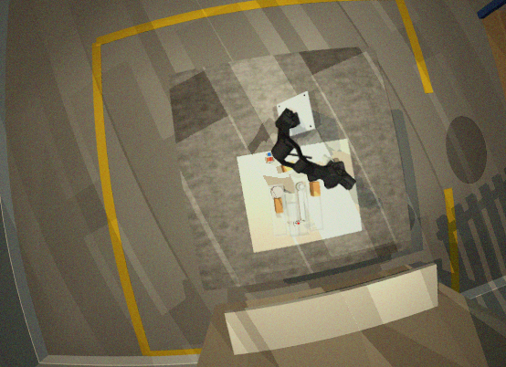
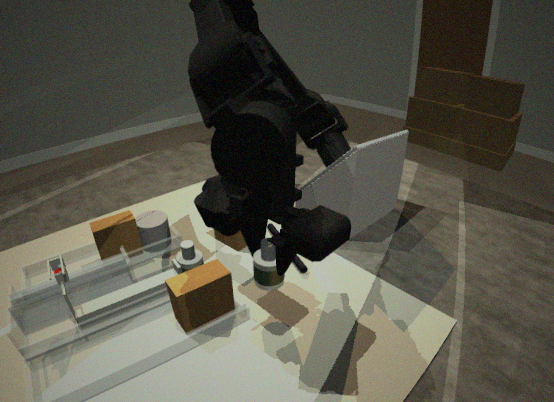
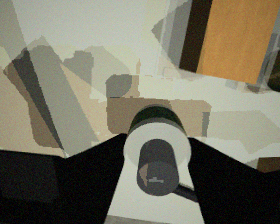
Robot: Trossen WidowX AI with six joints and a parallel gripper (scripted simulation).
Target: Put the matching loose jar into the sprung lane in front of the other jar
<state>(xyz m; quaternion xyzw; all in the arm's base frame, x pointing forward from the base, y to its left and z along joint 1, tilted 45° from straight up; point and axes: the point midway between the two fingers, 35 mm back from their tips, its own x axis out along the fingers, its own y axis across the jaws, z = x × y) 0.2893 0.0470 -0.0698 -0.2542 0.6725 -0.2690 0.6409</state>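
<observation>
The loose jar (image 2: 268,275) (image 3: 157,120) has a dark green body, a white lid and a grey knob. It is held upright just above the white board (image 2: 430,331) (image 1: 347,215), in front of the lanes. My gripper (image 3: 156,141) is shut on it, one finger on each side of the lid in the wrist view. The clear sprung lane (image 2: 125,291) holds a jar (image 2: 189,261) (image 1: 300,186) with a pale lid and knob at its front end; its body is mostly hidden. A small part with a red mark (image 2: 57,271) (image 1: 298,223) sits toward the lane's back.
An orange-brown box (image 2: 202,296) (image 1: 314,188) (image 3: 236,40) stands in the near side lane. Another box (image 2: 115,236) (image 1: 279,206) and a pale cylinder (image 2: 153,231) (image 1: 277,191) stand in the far one. A dark rod (image 2: 298,262) (image 3: 186,192) lies close beside the held jar.
</observation>
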